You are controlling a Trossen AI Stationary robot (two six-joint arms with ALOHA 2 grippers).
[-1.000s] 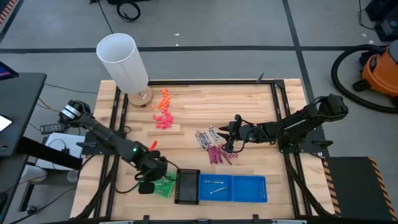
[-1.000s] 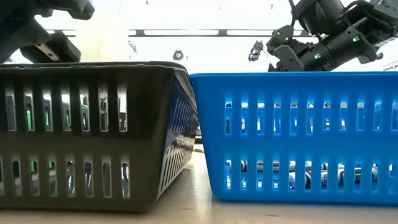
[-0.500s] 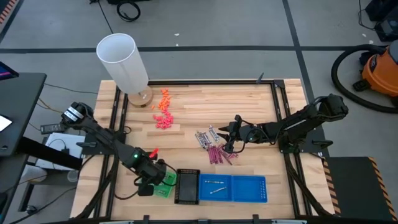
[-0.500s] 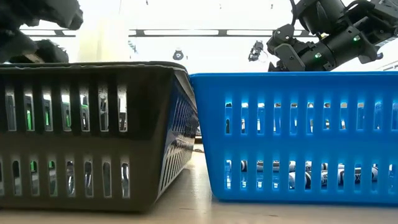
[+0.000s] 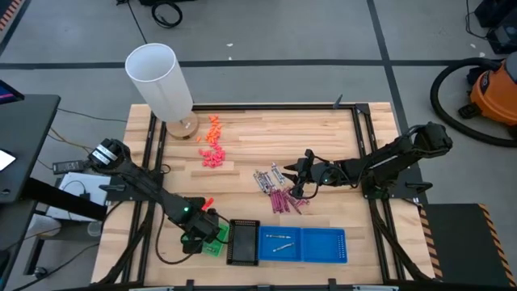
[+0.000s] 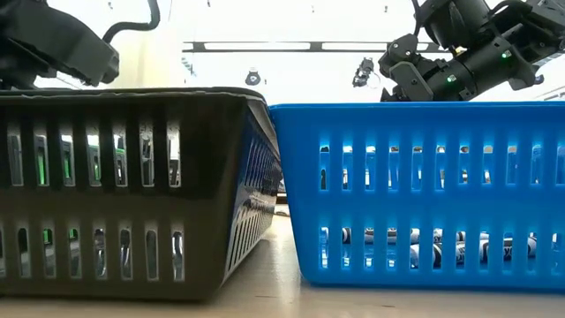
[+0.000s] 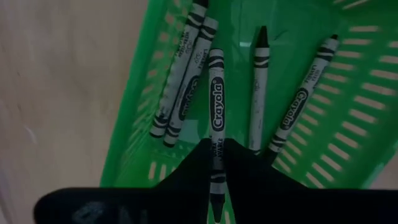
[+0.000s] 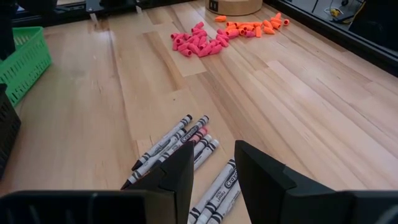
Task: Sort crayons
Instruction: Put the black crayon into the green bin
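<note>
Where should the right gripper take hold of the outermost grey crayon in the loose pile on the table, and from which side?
The outermost grey crayon lies flat at the pile's edge, with bare wood on its open side. The right gripper hovers part open, tilted, well above the table. Grip it mid-length, coming straight down, fingers across its thin width: one on the bare-wood side, the other wedged against its neighbour, which lies very close.

Paper-wrapped crayons (image 7: 216,118), plastic (slotted) tray (image 7: 323,124)

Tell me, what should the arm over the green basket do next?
Probably open up: the left gripper pinches one grey crayon over the green basket, where four more already lie, so letting go should drop it in.
</note>
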